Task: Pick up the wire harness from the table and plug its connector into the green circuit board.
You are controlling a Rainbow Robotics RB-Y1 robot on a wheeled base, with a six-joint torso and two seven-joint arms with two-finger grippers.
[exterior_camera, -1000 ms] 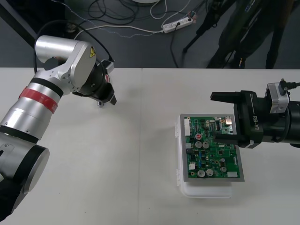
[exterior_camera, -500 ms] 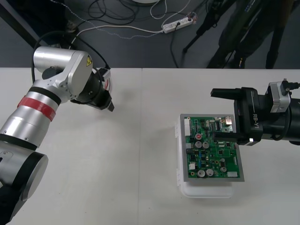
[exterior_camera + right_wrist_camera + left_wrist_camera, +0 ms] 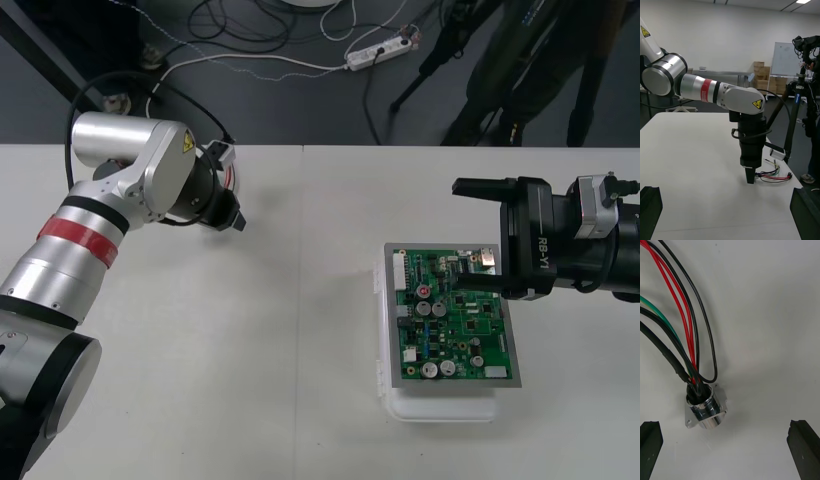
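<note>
The wire harness lies on the table near its far left edge. Its round metal socket (image 3: 705,410) lies flat between my left gripper's (image 3: 726,453) open fingers (image 3: 649,450), with red, black and green wires (image 3: 677,318) running away from it. In the right wrist view the left gripper (image 3: 750,175) points straight down at the table beside the wires (image 3: 773,175). In the front view the left gripper (image 3: 228,210) hides most of the harness. My right gripper (image 3: 472,238) hovers open over the far right edge of the green circuit board (image 3: 450,325) on its white base (image 3: 440,408).
The table's far edge runs just behind the left gripper. The broad middle of the table (image 3: 300,300) lies bare between the harness and the board. Cables and a power strip (image 3: 378,52) lie on the dark floor beyond.
The left arm has swung a little and its gripper has shifted slightly over the harness. The right gripper has shifted a bit toward the table's far edge.
</note>
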